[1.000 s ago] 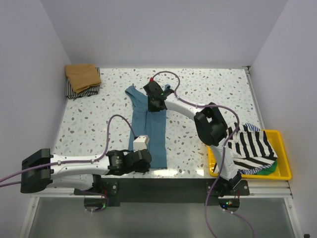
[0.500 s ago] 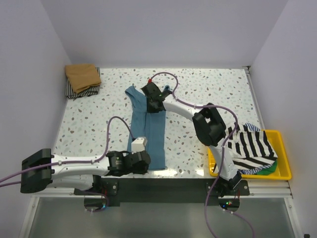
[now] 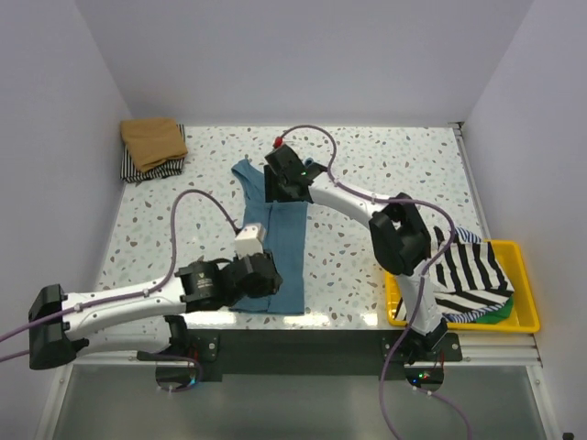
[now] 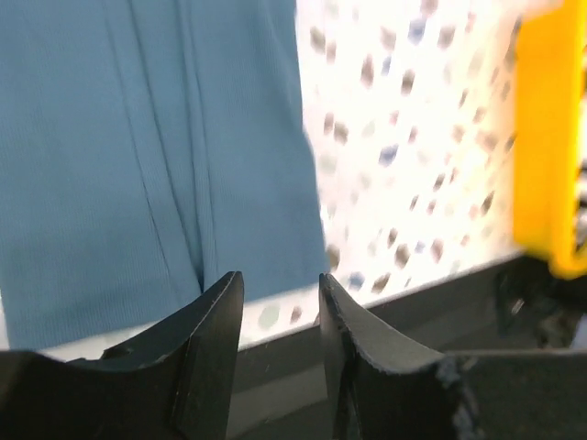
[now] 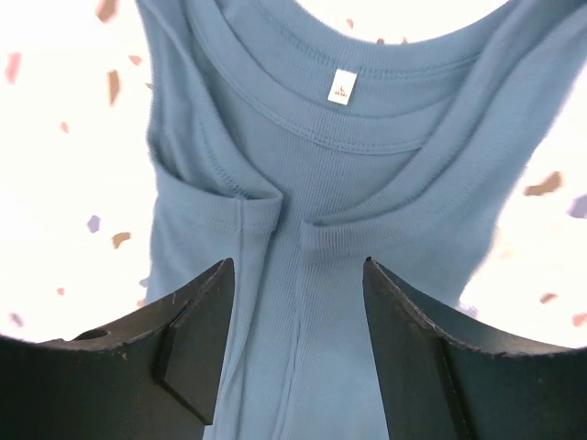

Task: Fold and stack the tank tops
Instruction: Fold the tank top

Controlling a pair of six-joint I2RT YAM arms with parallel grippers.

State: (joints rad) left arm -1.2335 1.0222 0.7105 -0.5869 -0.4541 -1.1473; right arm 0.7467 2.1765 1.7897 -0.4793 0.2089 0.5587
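Top external view: a plain teal-blue sleeveless cloth tank top lies lengthwise in the middle of the speckled white surface, with its straps at the far end and its hem by the near edge.
Right gripper: sits over the strap end of the teal-blue top; its arm reaches in from the right.
Left gripper: sits over the hem end, close to the front edge of the surface.
Right wrist view: the fingers are spread wide and pinch nothing. The neckline with its small white label lies just beyond the tips, and a crease runs down the cloth between them.
Left wrist view: the fingers stand a little apart, with a narrow gap and no cloth caught in it. The near right corner of the hem lies just past the tips.
Far left corner: a folded tan-brown top rests on a folded black-and-white striped top, well apart from both grippers.
Near right: a yellow plastic tray holds another crumpled striped top, which spills over its rim, and a green cloth beneath it.
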